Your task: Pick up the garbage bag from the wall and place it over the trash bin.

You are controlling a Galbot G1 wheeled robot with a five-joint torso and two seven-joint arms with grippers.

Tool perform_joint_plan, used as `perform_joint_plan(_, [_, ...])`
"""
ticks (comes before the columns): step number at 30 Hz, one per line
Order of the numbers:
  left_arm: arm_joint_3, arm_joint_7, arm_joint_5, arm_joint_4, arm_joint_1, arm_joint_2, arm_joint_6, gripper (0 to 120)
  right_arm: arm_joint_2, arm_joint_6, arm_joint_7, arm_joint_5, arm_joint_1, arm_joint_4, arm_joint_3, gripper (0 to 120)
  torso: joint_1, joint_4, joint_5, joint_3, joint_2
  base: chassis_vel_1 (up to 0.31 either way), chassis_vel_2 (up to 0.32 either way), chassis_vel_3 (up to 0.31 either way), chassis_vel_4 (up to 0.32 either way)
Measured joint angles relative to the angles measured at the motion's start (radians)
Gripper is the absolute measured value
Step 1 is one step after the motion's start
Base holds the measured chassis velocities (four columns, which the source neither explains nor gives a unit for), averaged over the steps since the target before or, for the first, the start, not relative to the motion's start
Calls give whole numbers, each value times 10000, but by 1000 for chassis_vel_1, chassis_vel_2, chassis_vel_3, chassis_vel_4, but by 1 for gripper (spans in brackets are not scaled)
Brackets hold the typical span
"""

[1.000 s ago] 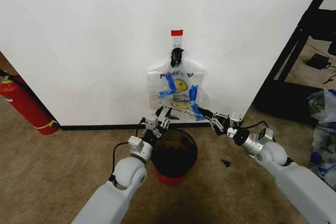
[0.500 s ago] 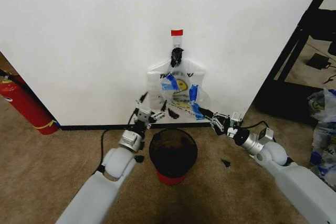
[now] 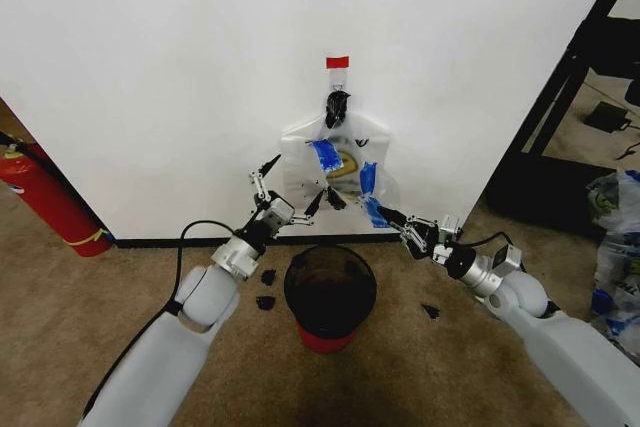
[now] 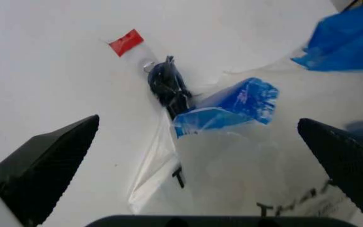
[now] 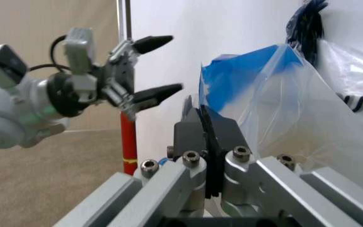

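Fingers of the left gripper (image 3: 291, 185) are spread wide, one tip raised beside the bag's left edge and the other reaching in front of its lower left part; nothing is held between them. In the left wrist view the two dark fingertips (image 4: 49, 165) are seen far apart, with the garbage bag (image 4: 245, 175) framed between them. The right gripper (image 3: 392, 219) is closed flat on the lower right corner of the garbage bag (image 3: 335, 172), at a strip of blue tape; in the right wrist view its black pads (image 5: 208, 135) are pressed together on the blue-marked plastic.

The bag is hung by its dark knotted handles from a small hook (image 3: 337, 79) under a red tape strip (image 3: 337, 62) on the wall (image 3: 180, 77), and its front layer is pulled out from the wall by the right gripper, with its lower edge just above the black baseboard. The trash bin (image 3: 330, 292) stands on the carpet directly below the bag, between the two arms and apart from the wall. Open carpet is found on both sides of the bin. A red fire extinguisher (image 3: 45, 197) leans at the far left, and a black rack (image 3: 570, 87) stands beyond the wall's right edge.
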Motion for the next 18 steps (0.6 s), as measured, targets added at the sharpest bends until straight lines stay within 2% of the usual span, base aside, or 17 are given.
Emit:
perform_joint_plan(3, [218,-110,-455,159,-264,-28,153,111,-56,-3,-46,-2,-100,56,78,0,0,0,-1,0,0,0,0,0,0])
perform_joint_plan(10, [942,-638,-3337,40,-743,13,1513,100,-343,-59,-585,-48,-546,237,474,0,0,1,-1,0,1,0,0,0,0])
perform_joint_plan(14, [1173,-680,-3817,16,-818,69,1772,100,-420,-65,-794,-76,-703,222,612,0,0,1,-1,0,1,0,0,0,0])
perform_joint_plan(18, [1270,-653,-3765,157,-816,50,1785,100,-470,-64,-991,-142,-824,160,737,0,0,1,0,0,1,0,0,0,0])
